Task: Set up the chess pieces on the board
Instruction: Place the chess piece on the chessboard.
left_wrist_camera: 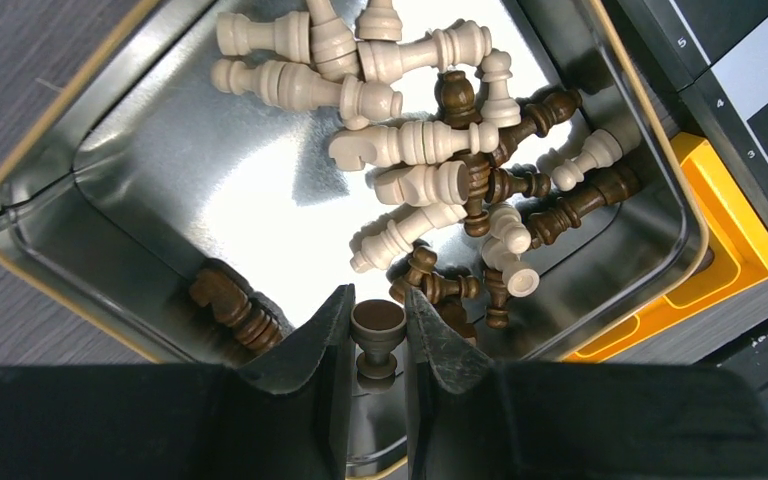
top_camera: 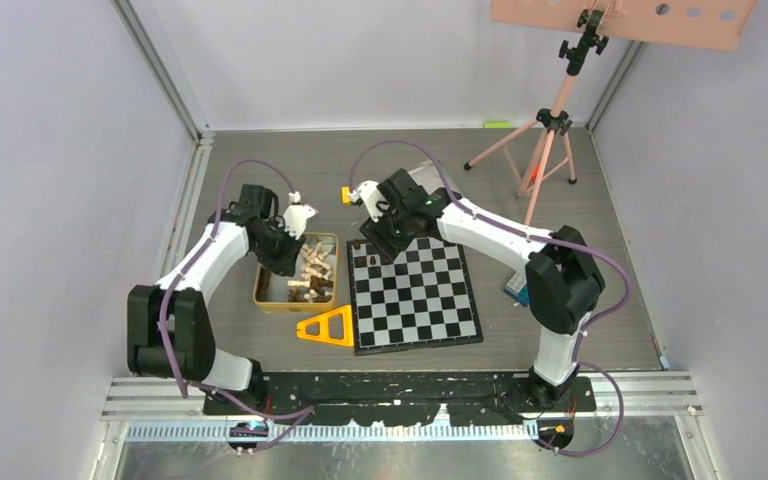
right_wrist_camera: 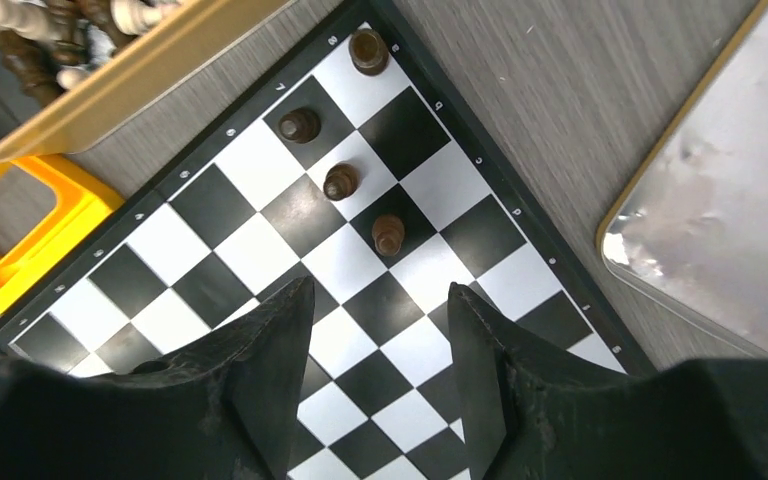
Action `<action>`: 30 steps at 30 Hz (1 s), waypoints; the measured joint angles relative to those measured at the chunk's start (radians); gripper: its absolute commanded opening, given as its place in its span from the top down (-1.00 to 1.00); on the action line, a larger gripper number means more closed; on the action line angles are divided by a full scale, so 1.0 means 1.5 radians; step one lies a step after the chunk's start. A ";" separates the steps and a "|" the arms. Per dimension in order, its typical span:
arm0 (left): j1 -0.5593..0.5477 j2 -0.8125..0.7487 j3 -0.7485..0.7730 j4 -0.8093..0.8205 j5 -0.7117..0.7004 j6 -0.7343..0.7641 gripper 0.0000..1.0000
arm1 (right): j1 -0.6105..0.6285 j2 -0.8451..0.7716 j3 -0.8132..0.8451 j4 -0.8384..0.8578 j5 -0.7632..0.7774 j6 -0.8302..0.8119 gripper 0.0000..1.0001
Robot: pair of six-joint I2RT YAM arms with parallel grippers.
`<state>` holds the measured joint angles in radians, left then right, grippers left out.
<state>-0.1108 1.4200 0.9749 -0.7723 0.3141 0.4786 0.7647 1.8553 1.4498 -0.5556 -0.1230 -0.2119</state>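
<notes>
tin lid (right_wrist_camera: 720, 190): cut by right edge | board (right_wrist_camera: 250, 255): near part hidden

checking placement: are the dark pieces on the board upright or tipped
Upright: all four dark pieces on the board show round tops from above.

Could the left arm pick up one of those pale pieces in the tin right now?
Reach, probably yes: the left gripper is inside the open tin, pale pieces lying uncovered just ahead. But it is shut on a dark piece, so not before releasing it.

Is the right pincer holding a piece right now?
No, the right pincer is open and empty above the board.
</notes>
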 measured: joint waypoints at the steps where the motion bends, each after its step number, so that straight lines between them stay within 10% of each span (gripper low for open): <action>1: 0.000 0.009 0.004 -0.005 0.001 0.000 0.57 | 0.000 -0.012 0.000 -0.002 -0.002 -0.001 -0.16; 14: 0.000 0.066 0.034 -0.018 0.010 -0.013 0.03 | -0.005 -0.076 -0.014 -0.015 -0.014 -0.021 -0.16; 30: -0.065 0.097 0.077 -0.054 0.114 -0.016 0.19 | -0.047 -0.114 -0.068 -0.029 -0.017 -0.032 -0.11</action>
<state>-0.2089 1.5658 1.0897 -0.8532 0.4847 0.4553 0.6937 1.6848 1.3472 -0.5995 -0.1478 -0.2592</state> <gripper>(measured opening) 0.412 0.559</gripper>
